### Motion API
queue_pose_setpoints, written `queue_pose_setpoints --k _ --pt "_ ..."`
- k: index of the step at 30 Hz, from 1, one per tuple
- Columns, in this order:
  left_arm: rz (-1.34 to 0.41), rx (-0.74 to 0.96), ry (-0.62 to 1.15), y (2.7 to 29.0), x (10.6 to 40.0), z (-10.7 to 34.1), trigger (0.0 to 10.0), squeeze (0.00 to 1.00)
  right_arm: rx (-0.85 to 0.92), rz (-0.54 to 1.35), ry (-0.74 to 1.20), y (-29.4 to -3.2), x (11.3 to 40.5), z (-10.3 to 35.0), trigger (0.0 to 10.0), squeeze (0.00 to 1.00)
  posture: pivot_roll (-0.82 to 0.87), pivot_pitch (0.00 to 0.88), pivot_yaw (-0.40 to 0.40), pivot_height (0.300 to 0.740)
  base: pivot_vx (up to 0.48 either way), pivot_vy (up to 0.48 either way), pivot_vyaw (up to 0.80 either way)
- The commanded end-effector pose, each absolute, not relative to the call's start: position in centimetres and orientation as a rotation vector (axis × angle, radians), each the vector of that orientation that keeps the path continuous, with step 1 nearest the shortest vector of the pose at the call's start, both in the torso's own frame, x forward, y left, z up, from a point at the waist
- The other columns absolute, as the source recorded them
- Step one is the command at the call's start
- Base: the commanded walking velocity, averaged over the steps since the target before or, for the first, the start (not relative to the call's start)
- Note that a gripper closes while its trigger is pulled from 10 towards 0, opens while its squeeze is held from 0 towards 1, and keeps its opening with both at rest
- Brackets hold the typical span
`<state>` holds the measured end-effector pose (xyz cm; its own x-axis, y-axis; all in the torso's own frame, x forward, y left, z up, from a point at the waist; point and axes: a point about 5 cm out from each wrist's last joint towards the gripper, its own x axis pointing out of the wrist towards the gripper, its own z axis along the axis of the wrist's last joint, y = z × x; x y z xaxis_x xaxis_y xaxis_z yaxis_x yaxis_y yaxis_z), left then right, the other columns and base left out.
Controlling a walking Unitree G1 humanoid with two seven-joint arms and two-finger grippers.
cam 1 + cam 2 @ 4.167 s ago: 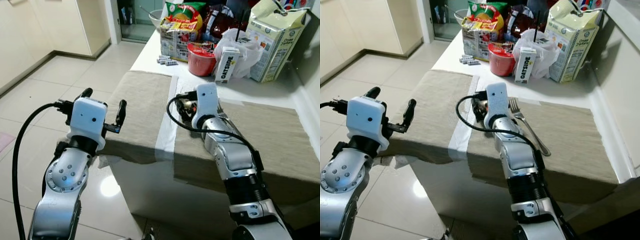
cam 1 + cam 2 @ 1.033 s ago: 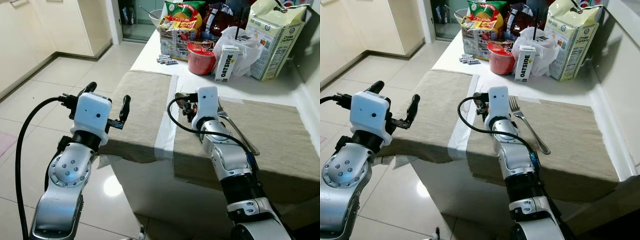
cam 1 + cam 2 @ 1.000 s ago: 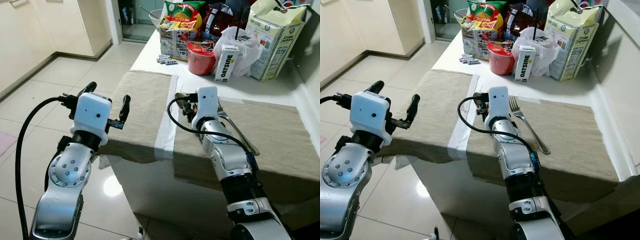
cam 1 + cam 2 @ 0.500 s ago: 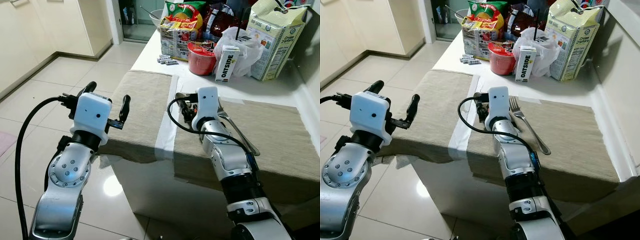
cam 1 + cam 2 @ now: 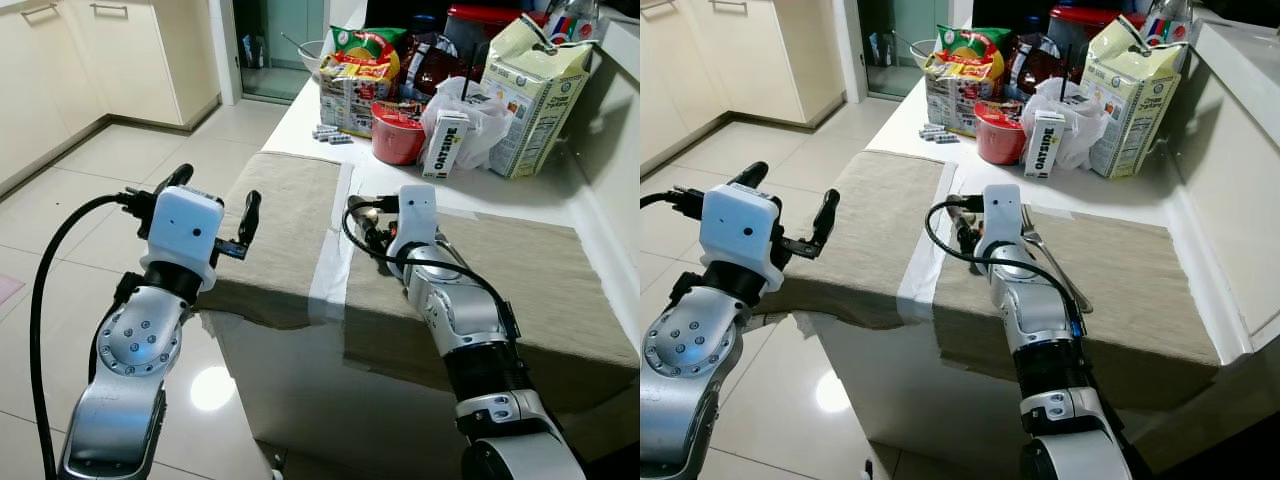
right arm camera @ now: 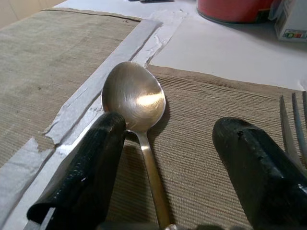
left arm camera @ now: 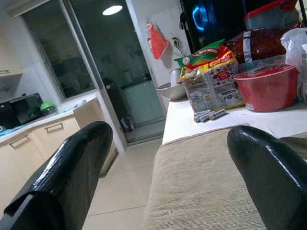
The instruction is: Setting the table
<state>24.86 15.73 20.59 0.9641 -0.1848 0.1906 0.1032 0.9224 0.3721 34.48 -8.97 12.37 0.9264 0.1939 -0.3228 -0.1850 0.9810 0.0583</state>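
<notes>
Spoon (image 6: 136, 103) now lies flat on the right placemat (image 5: 1120, 290), left of the fork (image 5: 1050, 262). Right gripper (image 6: 168, 163) fingers are spread wide around it: not yet gripping. Left gripper (image 5: 210, 215) hovers open, empty.

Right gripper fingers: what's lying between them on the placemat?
In the right wrist view, a spoon lies bowl-up on the placemat between the open right gripper fingers, close to one finger. A fork lies beyond the other finger.
</notes>
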Motion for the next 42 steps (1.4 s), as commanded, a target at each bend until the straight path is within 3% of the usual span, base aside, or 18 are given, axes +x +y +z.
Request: queue_pose_setpoints --k 1,6,13,15,18,26,35,42 --pt "-0.163 0.382 -0.219 15.6 24.9 20.4 10.0 0.00 -0.007 0.183 0.481 -9.3 33.2 9.0 10.0 0.00 0.04 0.008 0.023 0.740 0.000 0.000 0.00" --pt "-0.157 0.385 -0.229 15.6 25.1 20.5 10.0 0.00 -0.086 0.208 0.150 -8.6 34.3 13.5 10.0 0.00 0.04 0.005 0.021 0.740 0.000 0.000 0.00" --pt "-0.154 0.386 -0.229 15.6 25.1 20.5 10.0 0.00 -0.115 0.198 0.013 -8.8 34.1 15.2 10.0 0.00 0.04 0.007 0.020 0.740 0.000 0.000 0.00" --pt "-0.151 0.379 -0.224 15.6 25.1 20.4 10.0 0.00 -0.138 0.193 -0.137 -9.2 33.3 17.1 10.0 0.00 0.03 0.010 0.020 0.740 0.000 0.000 0.00" --pt "-0.151 0.361 -0.212 15.6 25.0 20.2 10.0 0.00 -0.143 0.177 -0.216 -9.7 32.8 18.1 10.0 0.00 0.03 0.011 0.019 0.740 0.000 0.000 0.00" --pt "-0.153 0.303 -0.188 15.6 24.9 19.7 10.0 0.00 -0.155 0.162 -0.257 -10.1 32.6 18.4 10.0 0.00 0.02 0.012 0.021 0.740 0.000 0.000 0.00" --pt "-0.170 0.221 -0.156 15.6 25.0 19.2 10.0 0.00 -0.160 0.129 -0.179 -10.4 33.3 17.1 10.0 0.00 0.02 0.010 0.022 0.740 0.000 0.000 0.00" --pt "-0.187 0.229 -0.145 15.4 25.0 19.1 10.0 0.00 -0.144 0.154 -0.185 -9.9 33.1 17.1 10.0 0.00 0.03 0.016 0.029 0.740 0.000 0.476 -0.51"
